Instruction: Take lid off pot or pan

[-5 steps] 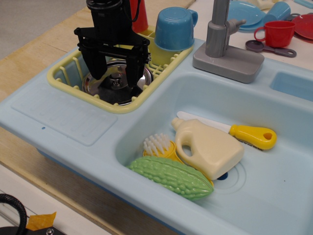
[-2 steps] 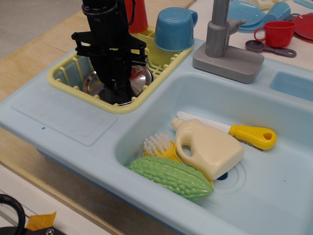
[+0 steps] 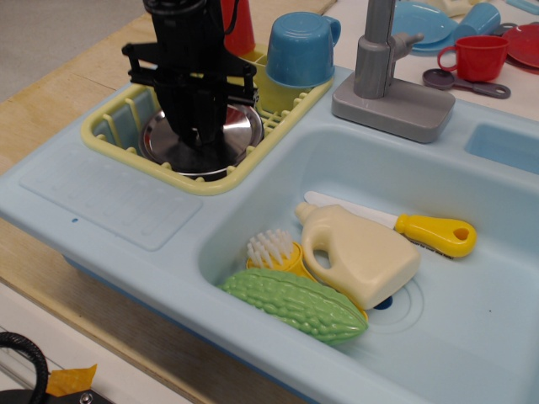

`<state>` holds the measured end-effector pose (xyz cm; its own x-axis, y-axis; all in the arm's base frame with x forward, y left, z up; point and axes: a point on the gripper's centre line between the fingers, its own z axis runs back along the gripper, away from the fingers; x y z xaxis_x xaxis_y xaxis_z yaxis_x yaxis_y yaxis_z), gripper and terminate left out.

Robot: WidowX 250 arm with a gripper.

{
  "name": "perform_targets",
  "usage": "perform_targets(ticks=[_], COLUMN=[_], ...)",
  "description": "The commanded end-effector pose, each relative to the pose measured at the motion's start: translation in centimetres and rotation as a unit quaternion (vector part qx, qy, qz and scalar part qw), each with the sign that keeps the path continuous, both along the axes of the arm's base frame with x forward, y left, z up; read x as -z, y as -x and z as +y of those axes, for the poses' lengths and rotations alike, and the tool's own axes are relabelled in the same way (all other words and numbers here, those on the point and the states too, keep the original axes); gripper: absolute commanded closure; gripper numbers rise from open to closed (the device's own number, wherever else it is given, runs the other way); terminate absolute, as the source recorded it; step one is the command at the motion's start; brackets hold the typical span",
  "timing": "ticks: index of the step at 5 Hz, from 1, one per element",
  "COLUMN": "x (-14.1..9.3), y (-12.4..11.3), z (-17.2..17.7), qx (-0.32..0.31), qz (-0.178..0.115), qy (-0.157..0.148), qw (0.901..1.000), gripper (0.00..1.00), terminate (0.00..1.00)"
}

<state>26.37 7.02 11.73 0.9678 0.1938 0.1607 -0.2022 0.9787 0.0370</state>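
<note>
The shiny steel lid lies in the yellow dish rack at the back left of the toy sink. My black gripper comes down from above onto the lid's centre. Its fingers are closed together there, and they hide the knob. The lid looks tilted, with its near edge a little lifted. The pot is under the lid, and only a dark strip shows at the lid's front edge.
A blue cup sits upside down in the rack just right of the gripper, with a red object behind it. The grey faucet stands to the right. The basin holds a cream bottle, a green gourd, a brush and a yellow-handled knife.
The fingers stood open astride the knob, then closed at the lid's centre. Now the gripper and lid sit slightly higher in the rack.
</note>
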Motion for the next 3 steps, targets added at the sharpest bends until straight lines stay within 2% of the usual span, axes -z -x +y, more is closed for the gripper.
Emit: perform_targets(ticks=[1,3], x=[-3.4,-4.5], y=[1.3,5.0], z=[-0.8,-0.8], qx=[-0.022,-0.104], qz=[-0.033,0.004], qy=[-0.032,-0.026], qw=[0.9987,0.9942], gripper=[1.0,1.0], terminate=[0.0,0.0])
